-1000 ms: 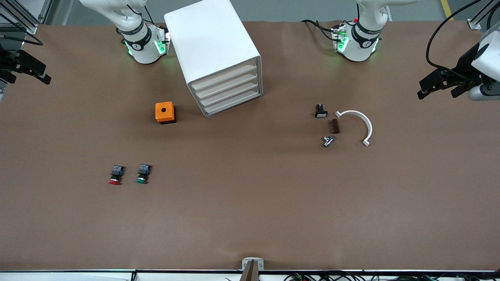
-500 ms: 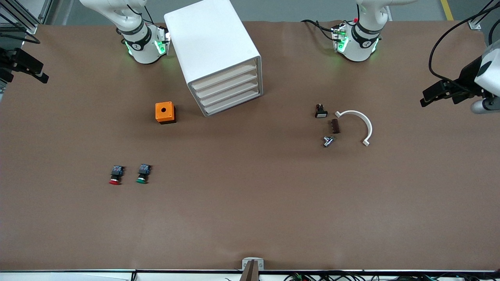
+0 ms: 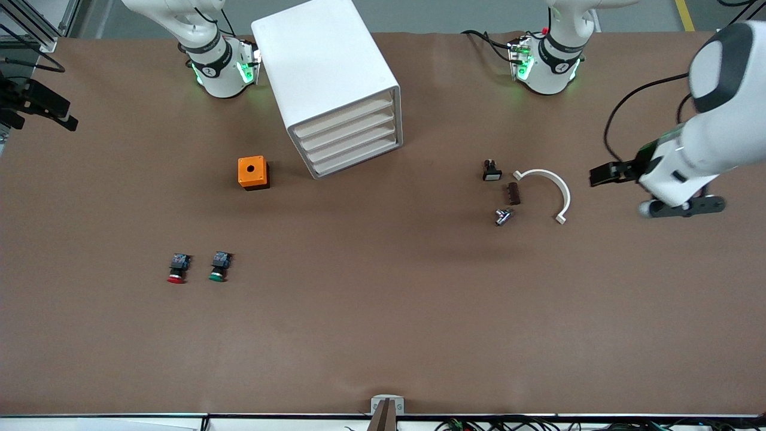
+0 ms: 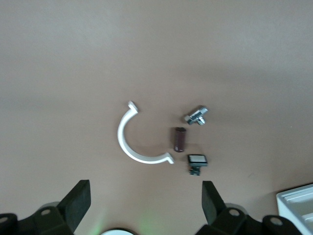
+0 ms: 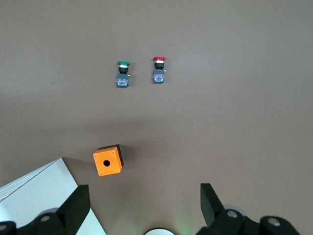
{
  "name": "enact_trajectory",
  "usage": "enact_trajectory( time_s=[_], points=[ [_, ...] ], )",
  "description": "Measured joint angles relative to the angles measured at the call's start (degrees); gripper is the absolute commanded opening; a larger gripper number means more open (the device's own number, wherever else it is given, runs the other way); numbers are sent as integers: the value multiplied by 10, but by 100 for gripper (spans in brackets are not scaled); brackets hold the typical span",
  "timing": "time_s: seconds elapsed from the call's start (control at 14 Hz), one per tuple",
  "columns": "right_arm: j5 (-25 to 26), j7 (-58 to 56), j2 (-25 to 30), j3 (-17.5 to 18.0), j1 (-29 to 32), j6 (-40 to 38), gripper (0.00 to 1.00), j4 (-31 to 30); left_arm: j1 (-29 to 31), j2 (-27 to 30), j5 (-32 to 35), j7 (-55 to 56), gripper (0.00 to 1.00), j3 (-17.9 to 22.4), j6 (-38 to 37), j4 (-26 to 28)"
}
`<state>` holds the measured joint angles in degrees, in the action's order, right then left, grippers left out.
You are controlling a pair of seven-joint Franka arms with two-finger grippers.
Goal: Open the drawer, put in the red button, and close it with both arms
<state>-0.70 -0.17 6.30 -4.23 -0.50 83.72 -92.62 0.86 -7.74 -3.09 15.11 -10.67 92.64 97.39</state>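
drawers (image 3: 350, 139) all shut, so left gripper (image 3: 600, 176), fingers spread, should hook one front squarely; right gripper (image 3: 51, 108), also spread, waits

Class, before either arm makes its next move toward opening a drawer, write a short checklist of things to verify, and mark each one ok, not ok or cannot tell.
1. Drawers of the white drawer cabinet all closed, none opened yet: ok.
2. Red button free on the table, beside the green button: ok.
3. Left claw open and holding nothing: ok.
4. Right claw open and holding nothing: ok.
5. A claw at a drawer front: not ok; the left is over the table's left-arm end, near the white curved bracket, the right at the right-arm end.
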Motion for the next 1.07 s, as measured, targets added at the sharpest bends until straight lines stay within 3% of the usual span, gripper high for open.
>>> enact_trajectory(
  time_s=[0.21, 0.43, 0.86, 1.07],
  points=[
    [4, 0, -40, 1, 0, 20, 100, 1, -40, -42, 0, 87, 100, -15, -7, -16],
    [6, -9, -90, -2, 5, 59, 100, 3, -96, -104, -17, 220, 100, -17, -51, -72],
    [6, -23, -177, -3, 34, 124, 100, -5, -188, -228, -166, 563, 100, -18, -62, -156],
    [-11, -23, -188, -3, 41, 248, 100, -81, -212, -279, -218, 684, 100, -18, -62, -179]
  ],
)
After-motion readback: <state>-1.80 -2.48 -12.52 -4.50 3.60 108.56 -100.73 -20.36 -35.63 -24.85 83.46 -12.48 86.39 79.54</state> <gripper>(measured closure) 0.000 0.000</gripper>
